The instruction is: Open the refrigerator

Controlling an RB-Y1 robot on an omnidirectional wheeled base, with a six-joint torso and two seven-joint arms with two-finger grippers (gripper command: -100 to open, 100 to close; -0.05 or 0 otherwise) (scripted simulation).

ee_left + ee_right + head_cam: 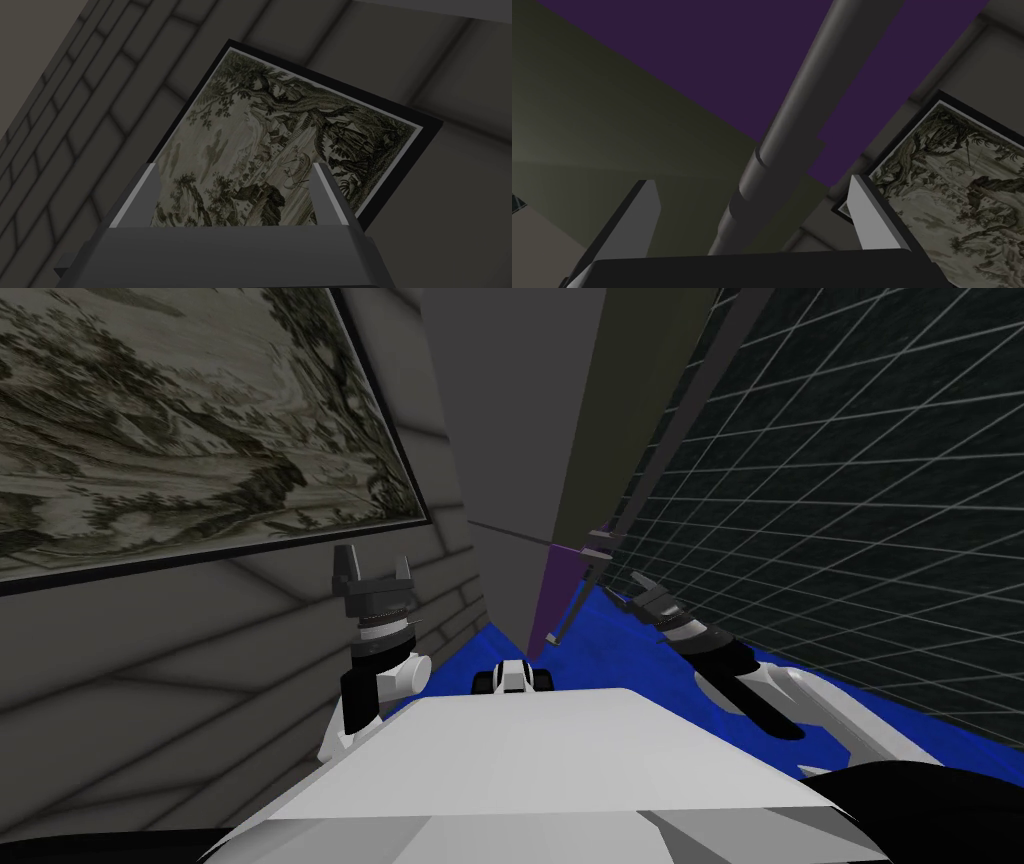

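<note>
Fridge (520,438) is dead ahead of us: tall, upright, with its grey side to our left. The front has an olive upper panel (640,408) over a purple lower panel (556,593). A grey round bar handle (792,125) runs along the front, stepped partway. We can't tell if it's ajar.
</note>
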